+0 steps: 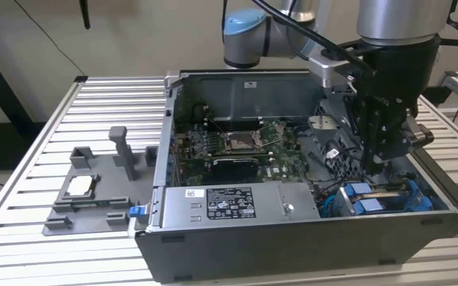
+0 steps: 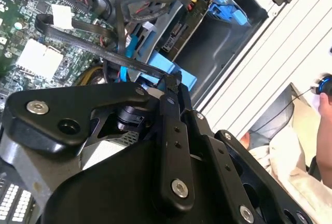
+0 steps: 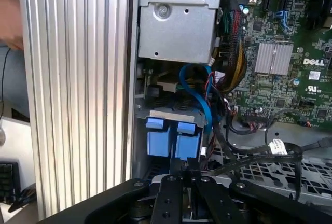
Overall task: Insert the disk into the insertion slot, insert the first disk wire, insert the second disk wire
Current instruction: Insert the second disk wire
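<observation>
Disk (image 1: 368,207) down in the slot (image 1: 412,199), going by the exterior view: blue tabs (image 1: 356,190) up, low in the case (image 1: 293,253) corner toward the exterior view's right, beside the motherboard (image 1: 237,146). Gripper (image 1: 372,170) hanging straight down into that corner, tip just above the tabs. No telling the jaw state from out here.

In the second wrist view: gripper (image 2: 171,81) drawn closed, tips together just beside the blue edge of the disk (image 2: 161,67). Black flat wire (image 2: 119,58) running in from the board side and ending right at the tips, so apparently pinched there, the pinch itself hidden.

In the first wrist view: disk (image 3: 174,140) marked by its two blue tabs, set in a grey frame against the case wall. Closed gripper (image 3: 190,166) just beside the tabs, wire (image 3: 244,163) leading in to it. Above the tabs, a blue cable (image 3: 199,97) looping, far end hidden.

Judged progress: disk insertion done. First wire apparently in hand, not visibly plugged in. Second wire not visibly plugged either.
</observation>
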